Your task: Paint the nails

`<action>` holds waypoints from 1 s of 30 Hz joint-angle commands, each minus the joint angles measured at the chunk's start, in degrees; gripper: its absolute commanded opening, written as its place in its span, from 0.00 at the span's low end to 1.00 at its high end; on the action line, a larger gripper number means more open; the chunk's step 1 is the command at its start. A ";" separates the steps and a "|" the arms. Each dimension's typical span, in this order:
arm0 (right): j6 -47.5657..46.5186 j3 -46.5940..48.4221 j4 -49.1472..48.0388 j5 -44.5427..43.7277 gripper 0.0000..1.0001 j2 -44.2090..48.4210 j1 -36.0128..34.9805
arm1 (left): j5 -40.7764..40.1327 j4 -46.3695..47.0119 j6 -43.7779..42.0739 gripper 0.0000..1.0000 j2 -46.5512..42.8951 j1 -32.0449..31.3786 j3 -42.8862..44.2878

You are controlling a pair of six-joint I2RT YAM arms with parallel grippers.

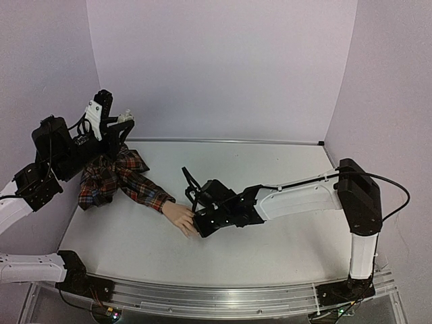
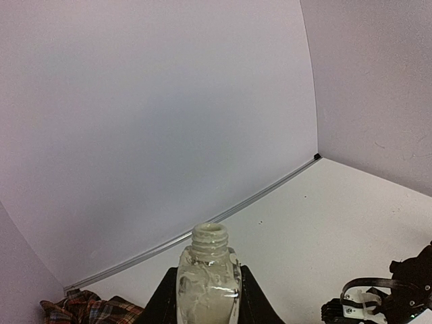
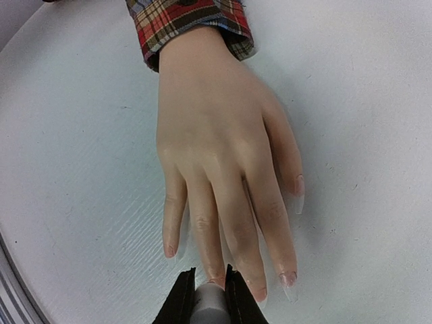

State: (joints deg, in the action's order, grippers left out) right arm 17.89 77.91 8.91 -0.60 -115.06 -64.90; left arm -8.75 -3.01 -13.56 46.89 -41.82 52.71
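Observation:
The pale mannequin hand [image 1: 179,217] lies palm down on the table, in a red plaid sleeve [image 1: 125,177]. In the right wrist view the hand [image 3: 216,148] fills the frame; its nails show on the index finger [image 3: 288,279], thumb [image 3: 299,189] and little finger [image 3: 169,251]. My right gripper [image 3: 210,297] is shut on a grey-white brush cap [image 3: 210,305] right at the ring fingertip, whose nail is hidden; the brush is hidden too. My left gripper [image 2: 208,300] is shut on an open, smeared white bottle [image 2: 208,273], held up at the far left [image 1: 125,119].
The white table [image 1: 283,169] has purple walls at the back and both sides. The plaid sleeve bunches under the left arm [image 2: 88,307]. The right arm [image 1: 297,199] reaches across the table's middle, and part of it shows in the left wrist view [image 2: 385,300].

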 commanded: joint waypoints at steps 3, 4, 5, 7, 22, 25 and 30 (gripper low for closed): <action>0.43 1.26 -1.00 -1.06 0.00 -0.43 0.29 | 0.03 1.43 -0.40 0.00 -0.74 0.16 0.44; 0.47 1.17 -0.95 -1.15 0.00 -0.42 0.25 | 0.10 1.38 -0.39 0.00 -0.74 0.15 0.45; 0.52 1.09 -0.92 -1.22 0.00 -0.42 0.27 | 0.14 1.34 -0.36 0.00 -0.77 0.15 0.51; 0.64 1.08 -0.91 -1.21 0.00 -0.51 0.29 | 0.15 1.28 -0.33 0.00 -0.84 0.16 0.50; 0.87 0.92 -0.74 -1.29 0.00 -0.89 0.29 | 0.23 1.06 -0.27 0.00 -0.81 0.16 0.75; 0.92 1.01 -0.74 -1.30 0.00 -1.03 0.26 | 0.23 1.03 -0.35 0.00 -0.81 0.14 0.85; 1.16 0.64 -0.56 -1.75 0.00 -0.95 0.24 | 0.25 1.01 -0.35 0.00 -0.84 0.15 0.82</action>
State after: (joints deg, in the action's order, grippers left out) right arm 18.22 77.91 8.88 -0.66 -115.35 -64.90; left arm -8.73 -3.07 -13.54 46.89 -41.82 52.71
